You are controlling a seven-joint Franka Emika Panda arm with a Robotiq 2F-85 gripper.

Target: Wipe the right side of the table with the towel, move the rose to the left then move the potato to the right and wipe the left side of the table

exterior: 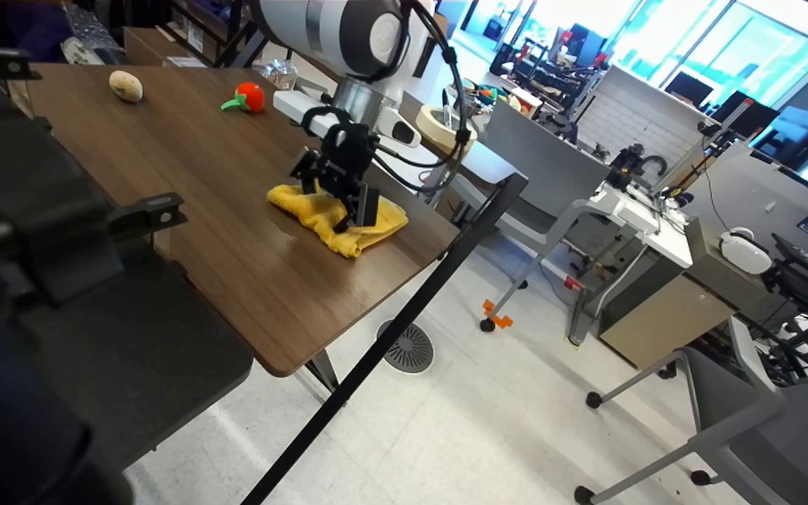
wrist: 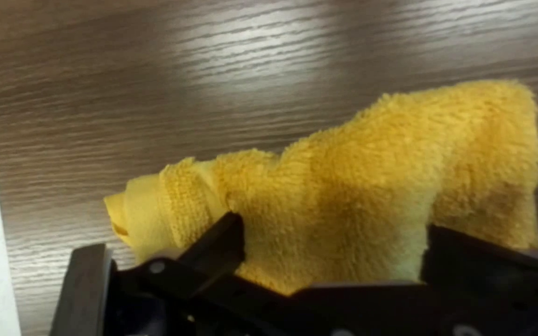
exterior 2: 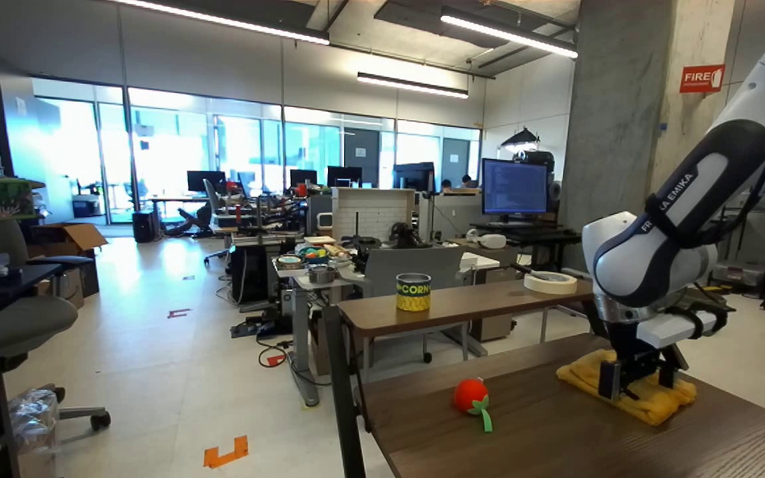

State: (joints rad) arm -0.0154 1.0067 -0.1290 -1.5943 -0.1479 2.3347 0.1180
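We saw the gripper (wrist: 333,227) spread wide astride the towel (wrist: 339,186) on the table (exterior: 186,165), presumably to gather it; rose (exterior: 251,97) and potato (exterior: 126,86) lay well apart from it, leaving, we judged, wiping room.

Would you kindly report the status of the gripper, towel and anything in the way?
Gripper open at the yellow towel. Towel rumpled, lying on the wood-grain table. Red rose and potato on the same table, both apart from towel.
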